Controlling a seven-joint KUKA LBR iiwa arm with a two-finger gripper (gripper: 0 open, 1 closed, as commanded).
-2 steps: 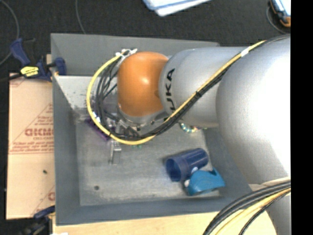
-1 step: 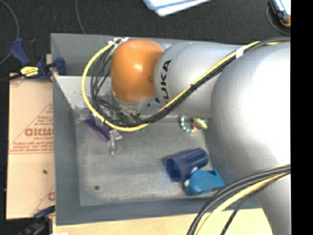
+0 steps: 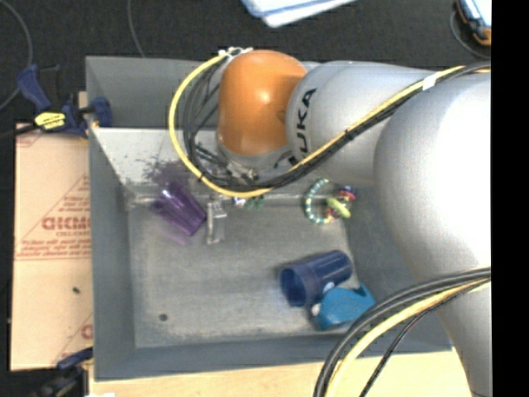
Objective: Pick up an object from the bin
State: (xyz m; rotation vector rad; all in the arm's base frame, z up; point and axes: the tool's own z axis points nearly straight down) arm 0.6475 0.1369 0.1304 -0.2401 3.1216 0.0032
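— Where is the gripper point(image 3: 216, 222)?
— Low in the grey bin point(image 3: 124, 304), upper left, just beside a translucent purple plastic piece point(image 3: 180, 208) lying on the floor.
— Open? Holding anything?
— I cannot tell either.
— Any writing?
— "UKA" on the arm point(image 3: 347, 106), beside its orange cover point(image 3: 256, 102). A dark blue cup point(image 3: 314, 276) lies tipped at lower right.

The silver-grey arm point(image 3: 397, 139) bears black KUKA lettering point(image 3: 299, 128) just right of its glossy orange cover point(image 3: 256, 102). Yellow and black cables point(image 3: 174, 118) loop left of that cover; the grey metal gripper point(image 3: 216, 222) is below it.
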